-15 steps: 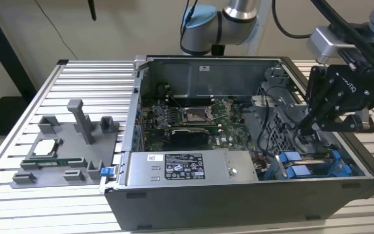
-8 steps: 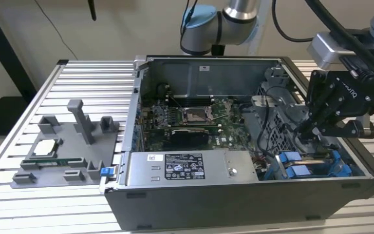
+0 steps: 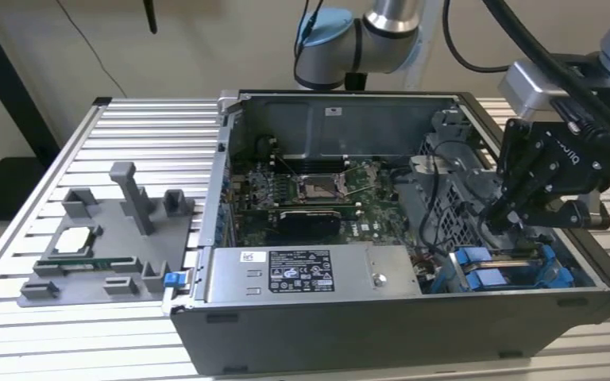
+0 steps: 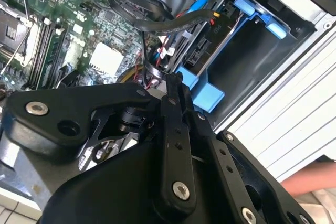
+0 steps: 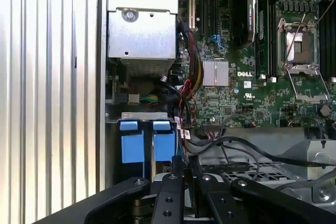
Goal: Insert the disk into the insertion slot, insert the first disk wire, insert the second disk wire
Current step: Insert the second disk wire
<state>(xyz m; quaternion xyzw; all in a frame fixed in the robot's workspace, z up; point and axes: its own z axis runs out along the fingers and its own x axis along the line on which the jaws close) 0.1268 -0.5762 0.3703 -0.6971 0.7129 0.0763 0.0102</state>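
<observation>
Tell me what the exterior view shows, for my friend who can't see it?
A robot arm's black tool reaches down into an open grey computer case, just above a drive bay with blue rails. A green motherboard lies inside the case, which sits on a slatted metal table.

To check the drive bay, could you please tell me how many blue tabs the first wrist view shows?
2 blue tabs, side by side in the drive bay: one nearer the ribbed table, the other nearer the black cables. More may be hidden.
</observation>
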